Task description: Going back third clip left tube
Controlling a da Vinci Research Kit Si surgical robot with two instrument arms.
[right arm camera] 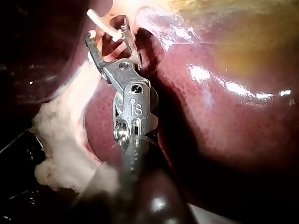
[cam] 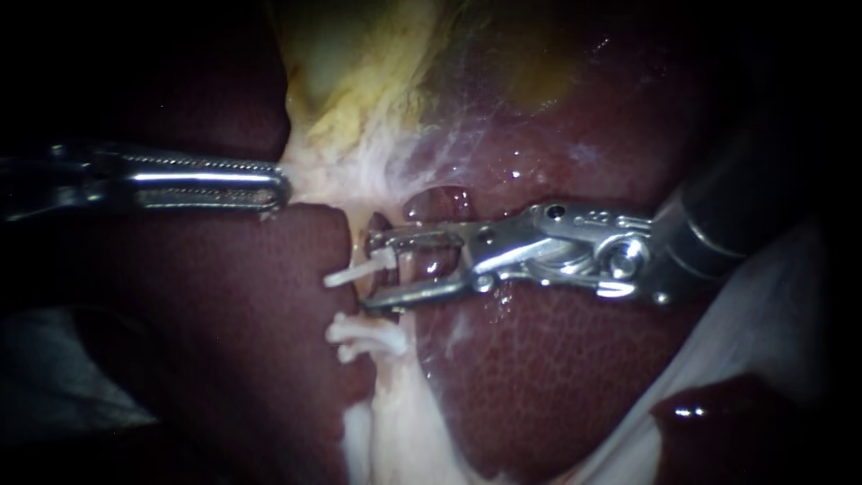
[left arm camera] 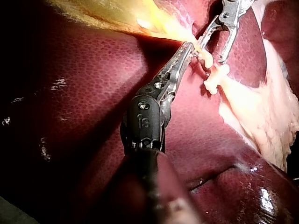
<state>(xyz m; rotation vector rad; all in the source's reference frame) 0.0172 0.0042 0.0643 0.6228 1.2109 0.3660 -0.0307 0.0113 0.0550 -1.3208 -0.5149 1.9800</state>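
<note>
My right instrument (cam: 370, 268) comes in from the right, its jaws open on either side of a pale tube. A white clip (cam: 357, 269) sits across that tube in the gap between the jaws, with one end sticking out over the liver. In the right wrist view the same clip (right arm camera: 100, 21) lies at the tips of the open jaws (right arm camera: 106, 30). Two more white clips (cam: 364, 334) sit lower on the same pale strand (cam: 391, 373). My left instrument (cam: 278, 187) is shut on whitish tissue (cam: 314, 175) under the yellow gallbladder (cam: 359, 72). The left wrist view shows this grip (left arm camera: 188, 46).
Dark red liver (cam: 224, 341) lies on both sides of the pale strand. A reddish fold (cam: 435, 202) sits just behind the right jaws. White cloth (cam: 772, 305) shows at the lower right. The far left and the corners are dark.
</note>
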